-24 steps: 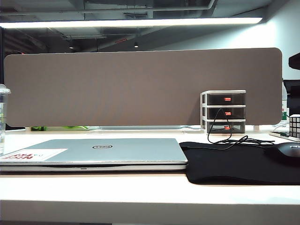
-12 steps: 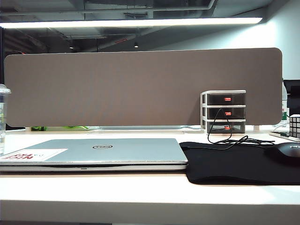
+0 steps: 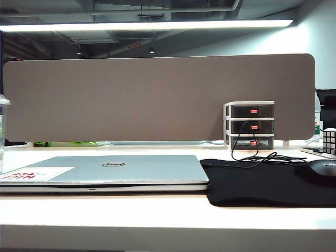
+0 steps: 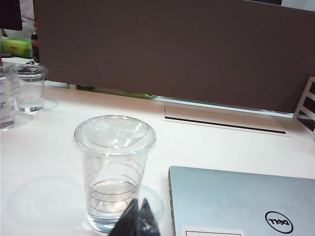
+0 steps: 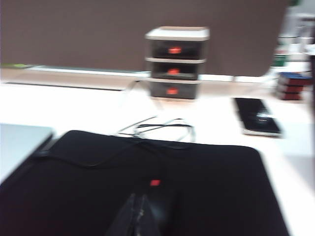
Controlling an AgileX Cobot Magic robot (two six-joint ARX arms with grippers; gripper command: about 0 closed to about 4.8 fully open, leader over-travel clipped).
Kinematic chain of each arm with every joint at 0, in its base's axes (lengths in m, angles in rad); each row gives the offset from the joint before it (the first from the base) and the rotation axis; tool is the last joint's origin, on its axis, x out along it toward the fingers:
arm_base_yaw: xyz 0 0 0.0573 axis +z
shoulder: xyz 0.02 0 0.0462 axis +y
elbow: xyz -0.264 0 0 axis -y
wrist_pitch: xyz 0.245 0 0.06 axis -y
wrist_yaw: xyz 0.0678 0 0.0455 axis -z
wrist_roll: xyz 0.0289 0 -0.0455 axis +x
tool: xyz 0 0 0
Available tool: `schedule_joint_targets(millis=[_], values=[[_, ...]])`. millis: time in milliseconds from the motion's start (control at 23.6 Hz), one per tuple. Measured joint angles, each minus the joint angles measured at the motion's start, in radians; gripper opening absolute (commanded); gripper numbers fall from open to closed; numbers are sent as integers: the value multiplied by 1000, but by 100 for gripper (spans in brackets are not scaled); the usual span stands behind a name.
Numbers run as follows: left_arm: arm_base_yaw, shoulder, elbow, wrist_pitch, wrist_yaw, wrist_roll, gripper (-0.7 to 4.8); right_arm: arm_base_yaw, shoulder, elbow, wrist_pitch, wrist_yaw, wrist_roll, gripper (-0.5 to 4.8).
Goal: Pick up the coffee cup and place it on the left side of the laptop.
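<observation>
The coffee cup (image 4: pixel 114 172) is a clear lidded plastic cup with a little clear liquid. It stands upright on the white desk, just left of the laptop (image 4: pixel 241 201), with a narrow gap between them. In the exterior view only a sliver of the coffee cup (image 3: pixel 2 131) shows at the left edge, beside the closed silver laptop (image 3: pixel 105 170). My left gripper (image 4: pixel 139 202) is shut and empty, its dark tips in front of the cup's base. My right gripper (image 5: pixel 139 197) is shut with nothing in it, over the black mouse pad (image 5: pixel 147 182). Neither gripper shows in the exterior view.
Another clear cup (image 4: pixel 29 88) and a clear container (image 4: pixel 5 98) stand further left. A grey partition (image 3: pixel 157 97) closes the back. On the right are a small drawer unit (image 3: pixel 250 125), a cable (image 3: pixel 257 155), a mouse (image 3: pixel 317 170), a puzzle cube (image 3: pixel 329 142) and a phone (image 5: pixel 257 117).
</observation>
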Motion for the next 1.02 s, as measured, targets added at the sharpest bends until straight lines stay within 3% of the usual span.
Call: schedule_joint_targets(millis=[127,212,381,550,635,847,1016], values=[[-101,0,-16,3,-34,29,-5,0,0,0,5,49,-13,-1],[-179,0,-31,-8,-64,39,-5,0,0,0,29,7,-24,-1],[-347,0,-32,-6,-219,104,-5,0,0,0,77,-39,-50,-1],[-453,0,-46,0,-397,146,-5,0,0,0,107,-69,-82,-1],[-480,0,-57,5,-445,153,-5,-1,0,0,106,-68,-84,-1],[-493,0,-96,77,-456,181,-5,-36,0,0,106,-70,-86,-1],[-493,0,-127,163,-401,189,-5,-76,0,0,106,-187,-54,-1]])
